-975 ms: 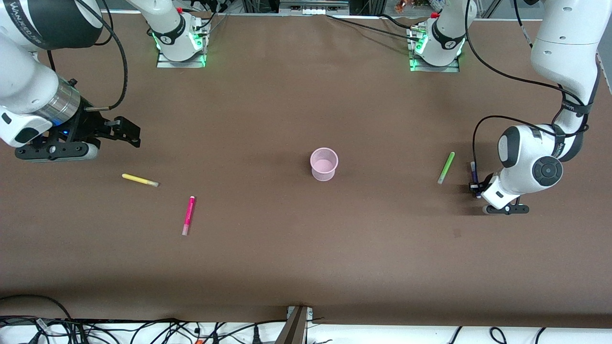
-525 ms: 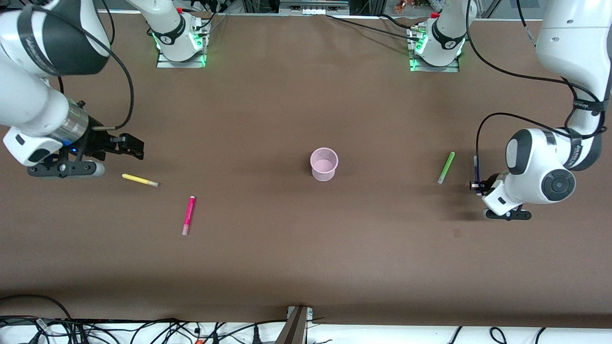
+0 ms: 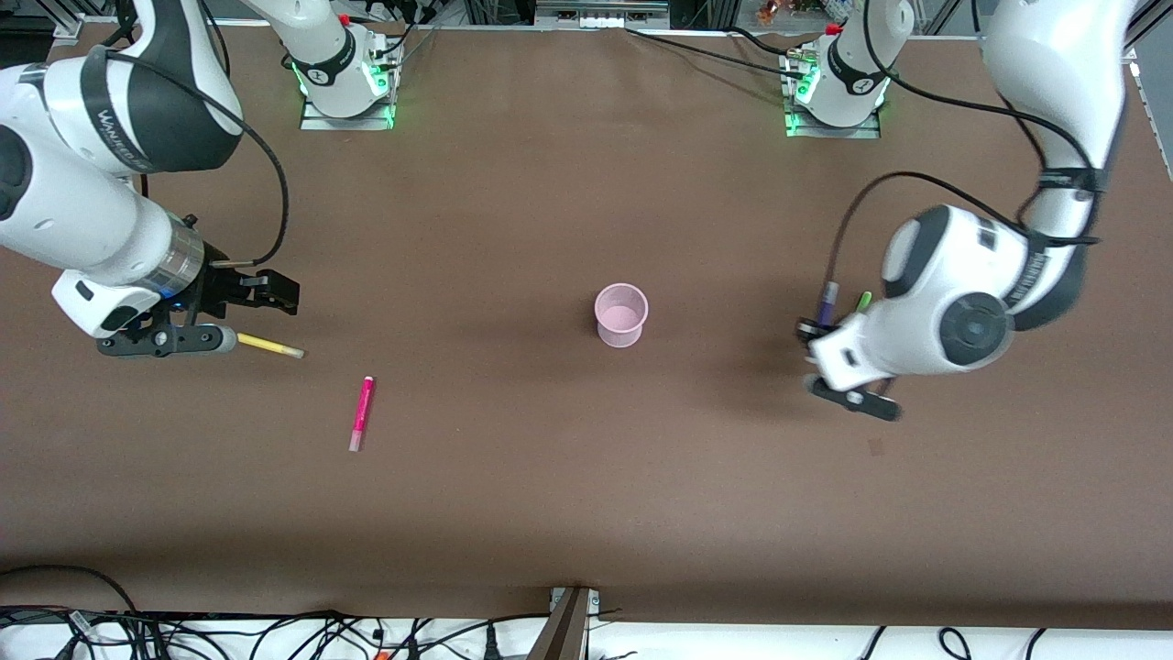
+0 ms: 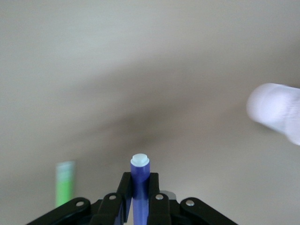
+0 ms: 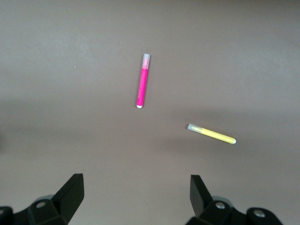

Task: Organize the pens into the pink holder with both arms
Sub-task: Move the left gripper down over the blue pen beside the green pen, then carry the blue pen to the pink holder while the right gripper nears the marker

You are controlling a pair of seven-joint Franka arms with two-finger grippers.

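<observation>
The left gripper [image 3: 818, 337] was clenched on the purple pen [image 3: 827, 303], holding it up in the air over the brown table [image 3: 550, 495] toward the left arm's end, above the light green pen [image 3: 863, 301]. In the left wrist view the purple pen [image 4: 139, 187] stood between the closed fingers [image 4: 124, 193] with its white tip pointing away from the gripper; in the front view its long axis ran roughly along the line from that camera to the bases, only slightly slanted. Most of the green pen was hidden by the left arm, so only one end showed.

The pink holder [image 3: 621, 314] stood upright, mouth up, near the middle of the table, well apart from every pen.

The right gripper [image 3: 279, 295] hung over the table toward the right arm's end, its fingers [image 5: 71, 190] spread wide and grasping nothing. The yellow pen [image 3: 268, 346] lay flat beside it, long axis running along the table's length, its clear-capped end toward the holder. The magenta pen [image 3: 362, 413] lay flat, nearer the front camera than the yellow one, long axis nearly toward that camera, pale cap end nearest it.

The right arm carried lettering that looked like "WANJIED"; I could not read it surely.

Open table surrounded the holder on all sides, and a wide bare strip ran along the edge nearest the front camera.
</observation>
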